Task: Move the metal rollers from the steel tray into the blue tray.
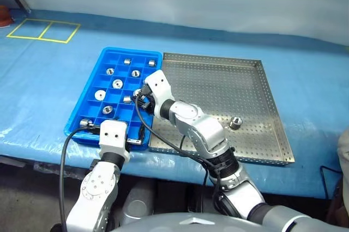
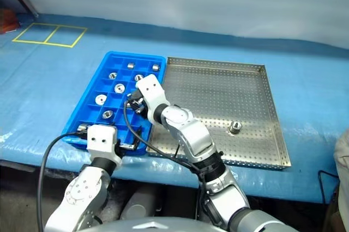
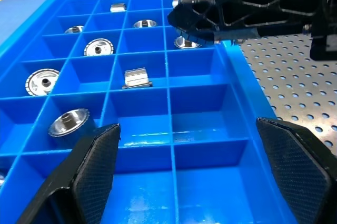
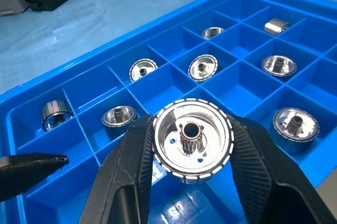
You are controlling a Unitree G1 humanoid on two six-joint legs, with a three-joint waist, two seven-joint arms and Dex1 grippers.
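Above the gridded blue tray (image 4: 47, 103), right fingers (image 4: 263, 171) clamping a shiny ridged roller (image 4: 192, 140), left fingers (image 3: 92, 169) spread wide.

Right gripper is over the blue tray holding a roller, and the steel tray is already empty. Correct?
Not quite: the steel tray is not empty. One of the metal rollers still sits on its perforated floor, as the left eye view shows. The rest stands: the right gripper is shut on a roller over the blue tray.

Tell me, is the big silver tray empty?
No. One metal roller still sits on the steel tray.
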